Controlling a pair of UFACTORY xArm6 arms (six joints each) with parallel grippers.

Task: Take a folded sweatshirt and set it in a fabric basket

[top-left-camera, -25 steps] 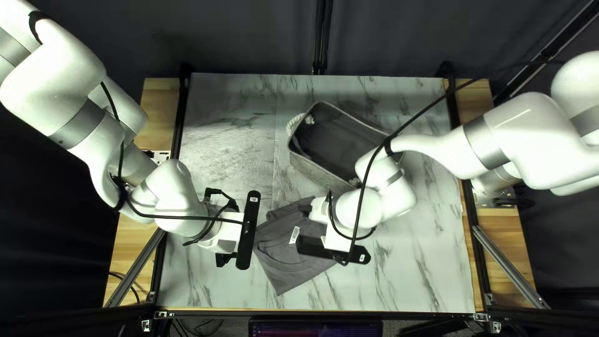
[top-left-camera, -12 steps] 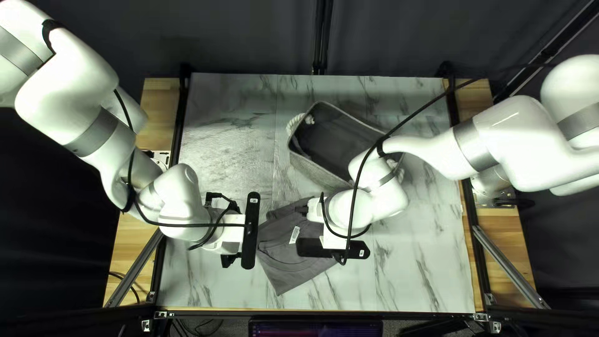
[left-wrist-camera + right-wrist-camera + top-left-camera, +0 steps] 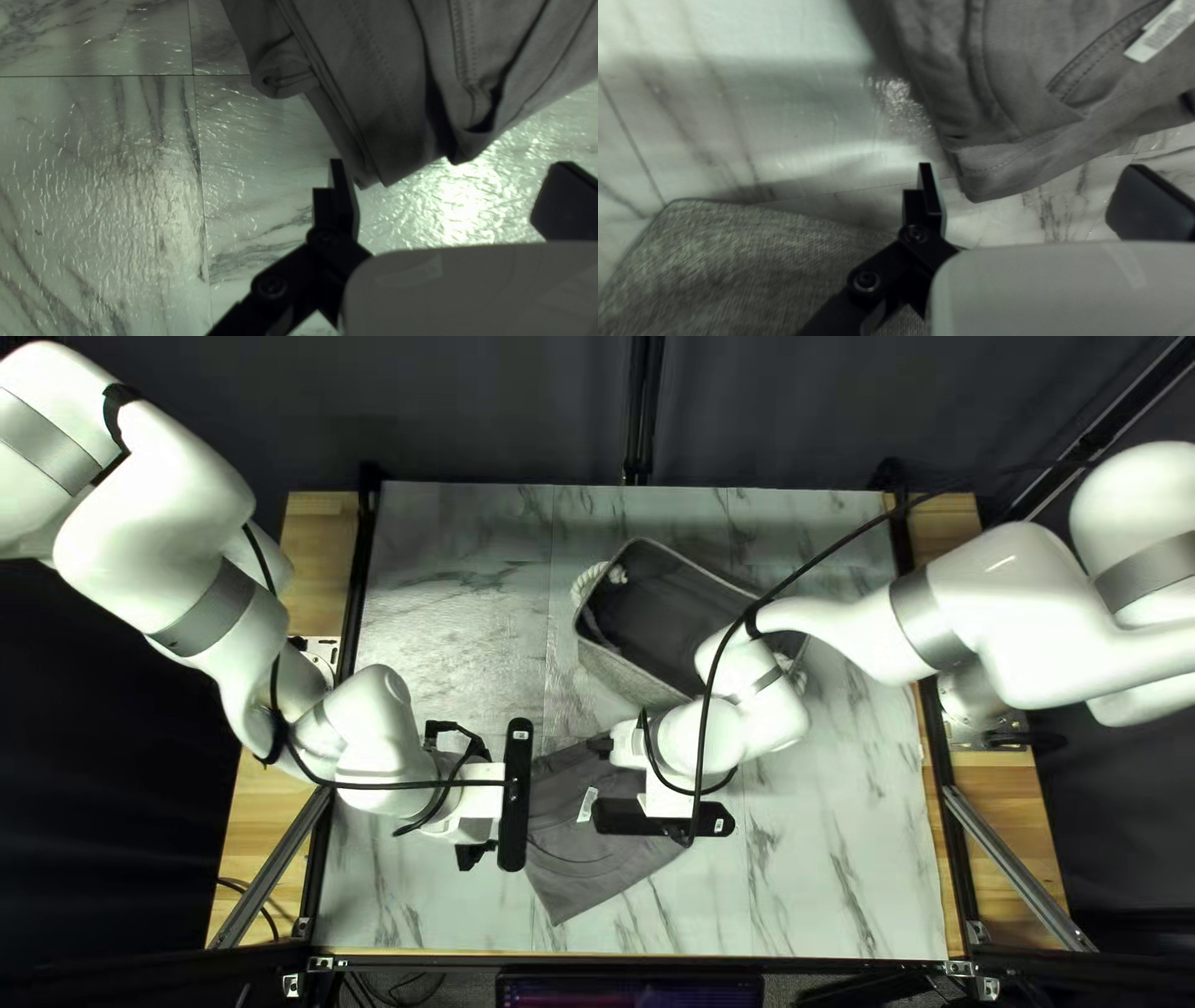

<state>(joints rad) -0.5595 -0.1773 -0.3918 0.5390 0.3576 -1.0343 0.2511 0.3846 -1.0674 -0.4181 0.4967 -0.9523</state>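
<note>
My left gripper [image 3: 473, 854] hangs at the left side of the folded grey garment [image 3: 579, 859], partly covering it from above. Over the garment's right part is my right gripper [image 3: 603, 744]. In the left wrist view the left gripper [image 3: 451, 193] is open, with the garment's edge [image 3: 386, 93] just ahead and nothing held. The right gripper [image 3: 1041, 194] is open too in its wrist view; a corner of the garment [image 3: 1021, 99] lies ahead between the finger directions. The grey fabric basket [image 3: 623, 675] stands behind the garment, its right end partly hidden by my right arm.
The basket's woven side [image 3: 722, 267] shows beside the right gripper in the right wrist view. Basket rope handles [image 3: 591, 583] stick out at its ends. The marbled tabletop [image 3: 436, 610] extends behind my left gripper. A black cable crosses over my right arm.
My left gripper has moved right, over the garment's left edge. The right gripper has shifted slightly left and toward the table's far edge. Garment and basket have stayed put.
</note>
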